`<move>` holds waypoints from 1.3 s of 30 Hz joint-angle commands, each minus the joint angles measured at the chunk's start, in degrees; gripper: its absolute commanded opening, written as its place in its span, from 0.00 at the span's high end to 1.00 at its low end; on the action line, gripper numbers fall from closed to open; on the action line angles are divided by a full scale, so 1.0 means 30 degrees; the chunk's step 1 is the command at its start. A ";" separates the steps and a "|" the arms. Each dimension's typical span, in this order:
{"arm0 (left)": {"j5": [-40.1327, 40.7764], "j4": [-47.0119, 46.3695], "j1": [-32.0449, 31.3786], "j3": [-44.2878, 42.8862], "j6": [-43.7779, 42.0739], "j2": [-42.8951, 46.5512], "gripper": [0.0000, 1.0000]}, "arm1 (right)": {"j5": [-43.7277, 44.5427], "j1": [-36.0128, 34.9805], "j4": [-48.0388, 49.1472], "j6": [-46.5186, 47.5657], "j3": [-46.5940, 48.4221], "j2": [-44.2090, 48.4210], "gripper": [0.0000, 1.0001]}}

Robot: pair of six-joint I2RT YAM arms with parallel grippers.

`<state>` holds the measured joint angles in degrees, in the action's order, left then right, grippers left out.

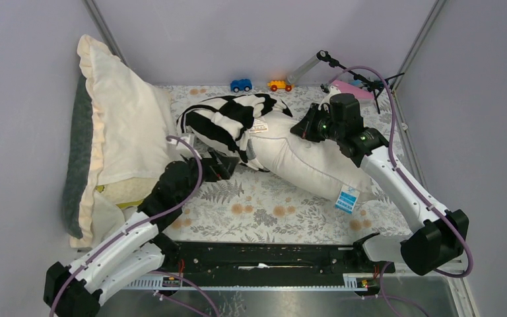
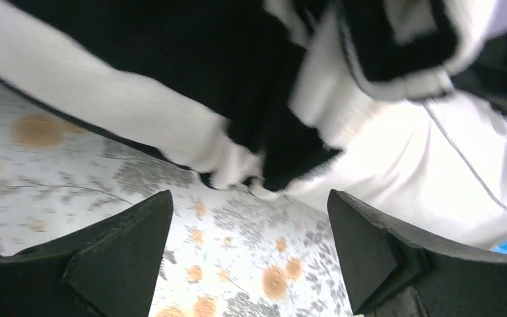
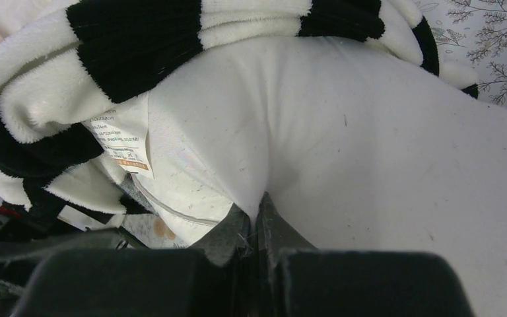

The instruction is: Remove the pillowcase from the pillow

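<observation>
The soft pillowcase with broad black and white stripes (image 1: 228, 119) lies bunched up around the far left end of the plump oblong off-white pillow (image 1: 304, 162). Only that end sits inside it. The rest of the pillow is bare and stretches diagonally toward the near right of the table. A white printed care tag (image 3: 122, 135) hangs at the edge of the gathered stripes, and a small blue label (image 1: 346, 198) sticks out from the pillow's near end.

The right gripper (image 3: 259, 205) rests on the bare middle of the pillow, its fingers pressed together on a pinched fold of the off-white fabric. The left gripper (image 2: 249, 198) is spread wide with nothing between its black fingers (image 2: 125, 251). It hovers just beside the near edge of the crumpled pillowcase, over the table.

The table wears a pale cloth printed with grey ferns and orange flowers (image 1: 264, 211). A large cream pillow with a ruffled edge and grey backing (image 1: 125, 112) leans at the left side. Along the far edge stand a blue toy car (image 1: 241, 84) and a yellow and orange toy car (image 1: 279, 84). Plain pale lilac walls (image 1: 251, 33) enclose the space.
</observation>
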<state>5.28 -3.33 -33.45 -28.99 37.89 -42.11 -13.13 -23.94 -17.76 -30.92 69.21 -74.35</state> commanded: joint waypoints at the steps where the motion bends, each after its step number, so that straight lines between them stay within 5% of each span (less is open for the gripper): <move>1: 0.0590 -0.3426 -0.2676 0.0087 -0.0737 -0.1050 0.06 | 0.0156 0.0188 0.1460 -0.0066 0.0587 0.0806 1.00; 6: 0.2689 -0.4866 -0.5020 -0.0554 -0.1229 -0.3951 0.04 | -0.0039 0.0183 0.1611 -0.0151 0.0514 0.0772 1.00; 15: 0.7145 -0.4125 -0.5024 -0.2201 0.0207 -0.7870 0.04 | 0.0064 0.0187 0.1562 0.0013 0.0368 0.0846 1.00; 20: 0.6737 -0.3588 -0.3143 -0.2379 0.0857 -0.8183 0.21 | 0.0098 0.0173 0.1581 0.0152 0.0222 0.0925 1.00; 26: 0.2381 -0.7406 -0.2914 -0.1353 -0.0543 -0.7670 0.01 | 0.0186 0.0188 0.1515 0.0319 0.0318 0.0864 1.00; 34: 0.3776 -0.8128 -0.4230 -0.1792 -0.1287 -0.8767 0.01 | 0.0156 0.0196 0.1532 0.0315 0.0349 0.0722 0.99; 36: 0.5329 -0.6692 -0.4038 -0.2428 -0.0697 -0.9271 0.06 | 0.0199 0.0185 0.1524 0.0341 0.0393 0.0700 0.99; 39: 0.5518 -0.5289 -0.2609 -0.2759 0.0294 -0.9472 0.37 | 0.0378 0.0163 0.1465 0.0437 0.0396 0.0848 0.99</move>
<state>17.34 -21.10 -45.43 -33.91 36.16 -69.65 -12.99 -23.90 -17.34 -30.20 69.10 -74.35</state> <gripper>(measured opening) 0.786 0.043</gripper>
